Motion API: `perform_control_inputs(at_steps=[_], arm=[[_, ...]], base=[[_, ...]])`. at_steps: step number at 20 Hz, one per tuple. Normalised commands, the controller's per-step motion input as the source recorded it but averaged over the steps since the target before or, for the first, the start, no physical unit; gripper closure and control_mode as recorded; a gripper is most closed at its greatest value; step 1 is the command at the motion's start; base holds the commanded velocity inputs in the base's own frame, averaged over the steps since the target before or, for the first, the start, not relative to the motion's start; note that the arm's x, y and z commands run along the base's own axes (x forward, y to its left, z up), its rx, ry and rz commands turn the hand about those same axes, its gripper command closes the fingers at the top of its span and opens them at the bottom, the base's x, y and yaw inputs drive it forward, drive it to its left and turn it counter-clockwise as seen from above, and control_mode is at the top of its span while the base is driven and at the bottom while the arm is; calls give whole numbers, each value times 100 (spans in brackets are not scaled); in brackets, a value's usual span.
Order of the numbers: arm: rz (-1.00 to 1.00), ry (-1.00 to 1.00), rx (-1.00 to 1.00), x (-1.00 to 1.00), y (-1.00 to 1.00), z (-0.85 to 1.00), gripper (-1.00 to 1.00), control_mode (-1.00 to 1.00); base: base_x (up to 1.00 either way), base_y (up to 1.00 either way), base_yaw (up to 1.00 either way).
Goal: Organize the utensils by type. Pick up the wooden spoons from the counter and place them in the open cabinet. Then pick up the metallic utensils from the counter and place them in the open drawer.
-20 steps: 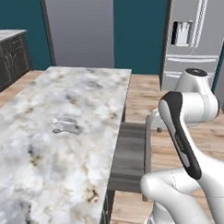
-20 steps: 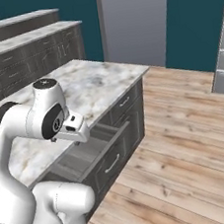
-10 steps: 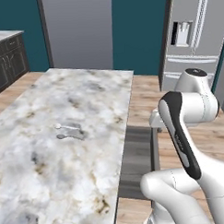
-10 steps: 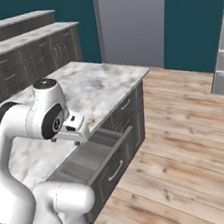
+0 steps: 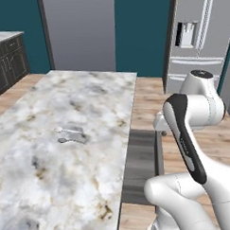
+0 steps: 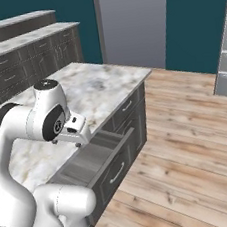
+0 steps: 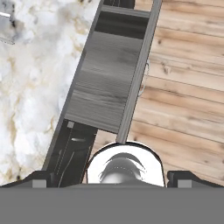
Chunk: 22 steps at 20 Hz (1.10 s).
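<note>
The gripper (image 7: pixel 111 178) hangs above the open drawer (image 7: pixel 107 78) with its jaws spread wide and nothing between them; the two dark fingertips (image 7: pixel 40 178) sit at the far edges of the hand view, looking straight down. That view shows the drawer's grey wood-grain floor bare, its front rail running alongside the plank floor (image 7: pixel 183 96), and the marble counter (image 7: pixel 35 87) bordering it on the other side. From the right base view the gripper (image 6: pixel 77 135) is seen poised over the rear of the pulled-out drawer (image 6: pixel 98 160), just off the counter edge (image 6: pixel 102 89), with the slim bar handle (image 6: pixel 117 173) visible on the drawer front. The left base view alone shows the metallic utensils (image 5: pixel 70 135) whole: two small silver pieces lying close together on the counter (image 5: pixel 53 176), well apart from the drawer (image 5: pixel 140 163). Their exact type is too small to make out. In the left base view the robot's own arm (image 5: pixel 193 127) covers the hand. A steel refrigerator (image 5: pixel 199 37) stands beyond the counter, and dark base cabinets (image 6: pixel 24 63) line the far wall.
</note>
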Motion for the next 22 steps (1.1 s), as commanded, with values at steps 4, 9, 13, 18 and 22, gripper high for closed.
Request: perform_control_inputs(at_steps=[4, 9, 13, 18, 22], arm=[[0, 0, 0, 0, 0, 0, -100, 100], [0, 0, 0, 0, 0, 0, -100, 100], [0, 0, 0, 0, 0, 0, -100, 100], [0, 0, 0, 10, 14, 0, -100, -100], [7, -1, -7, 33, 50, 0, -100, -100]], base=[[0, 0, 0], [0, 0, 0], [0, 0, 0], [0, 0, 0], [0, 0, 0]])
